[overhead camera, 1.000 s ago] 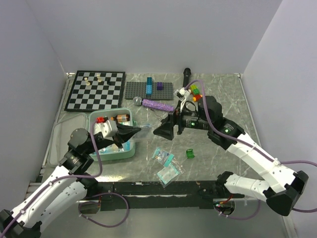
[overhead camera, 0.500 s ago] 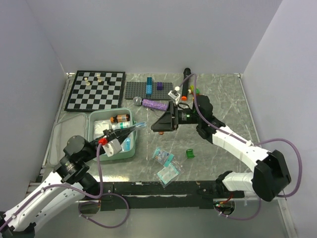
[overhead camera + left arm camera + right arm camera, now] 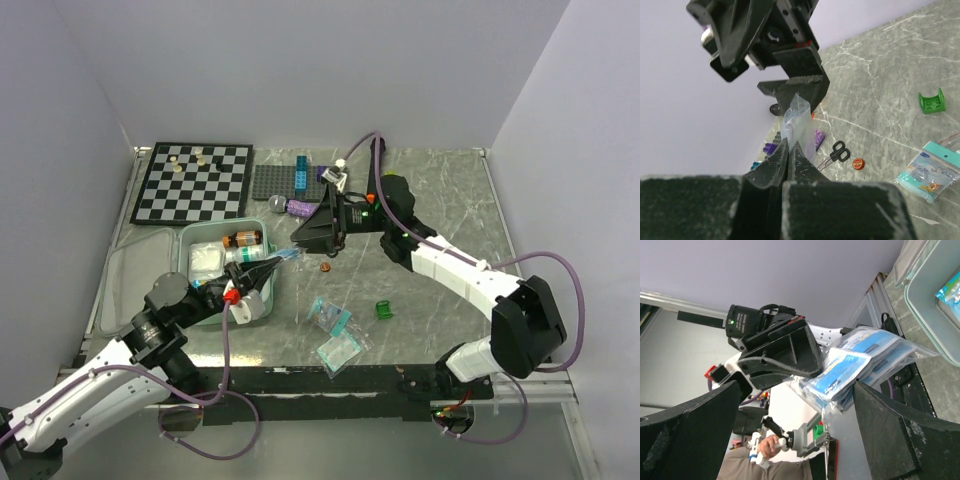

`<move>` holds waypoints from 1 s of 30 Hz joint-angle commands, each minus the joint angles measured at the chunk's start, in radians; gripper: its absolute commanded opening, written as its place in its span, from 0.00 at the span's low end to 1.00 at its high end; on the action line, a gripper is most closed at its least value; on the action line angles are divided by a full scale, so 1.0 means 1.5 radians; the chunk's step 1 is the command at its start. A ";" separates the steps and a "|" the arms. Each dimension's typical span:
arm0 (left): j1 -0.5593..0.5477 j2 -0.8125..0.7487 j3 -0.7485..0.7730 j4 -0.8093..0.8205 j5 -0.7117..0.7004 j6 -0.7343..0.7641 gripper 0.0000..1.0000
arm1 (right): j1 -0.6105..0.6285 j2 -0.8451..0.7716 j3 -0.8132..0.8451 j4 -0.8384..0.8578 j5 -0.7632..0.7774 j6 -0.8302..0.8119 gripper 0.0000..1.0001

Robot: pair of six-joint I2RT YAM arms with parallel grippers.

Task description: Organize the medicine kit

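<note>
The mint-green medicine kit lies open at the left, lid flat beside it, with a brown bottle and a white pack inside. My left gripper is shut on a clear bag of blue packets and holds it above the kit's right edge; the bag also shows in the left wrist view. My right gripper is open and empty, facing the bag at close range, jaws either side of it but apart from it. In the wrist views the left gripper pinches the bag's edge and the right gripper gapes wide.
Two teal packets, a green brick and an orange cap lie on the table right of the kit. Scissors lie near the cap. The chessboard, grey studded plate and a purple item sit at the back.
My right gripper has swung left and back, closing in on the bag from the right. My left gripper kept hold of the bag while its arm turned.
</note>
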 commanded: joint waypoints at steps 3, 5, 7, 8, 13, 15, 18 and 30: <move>-0.016 0.010 0.001 0.050 -0.008 0.026 0.01 | 0.025 0.043 0.070 -0.063 -0.025 -0.033 1.00; -0.020 0.011 0.007 0.045 -0.012 0.029 0.01 | 0.029 0.052 0.072 -0.063 -0.024 -0.035 0.95; -0.021 0.010 0.007 0.044 -0.015 0.033 0.01 | 0.035 0.065 0.079 -0.067 -0.029 -0.038 0.86; -0.021 0.010 0.007 0.045 -0.019 0.036 0.01 | 0.038 0.075 0.082 -0.073 -0.032 -0.042 0.82; -0.022 0.003 0.017 0.018 -0.049 0.058 0.01 | 0.031 0.064 0.068 -0.117 -0.026 -0.080 0.88; -0.022 -0.005 0.018 0.002 -0.058 0.067 0.01 | 0.029 0.063 0.065 -0.134 -0.025 -0.093 0.91; -0.022 -0.016 0.016 -0.011 -0.063 0.070 0.01 | 0.030 0.068 0.057 -0.109 -0.033 -0.077 0.90; -0.023 -0.026 0.015 0.005 -0.045 0.054 0.01 | 0.048 0.102 0.091 -0.060 -0.042 -0.034 0.65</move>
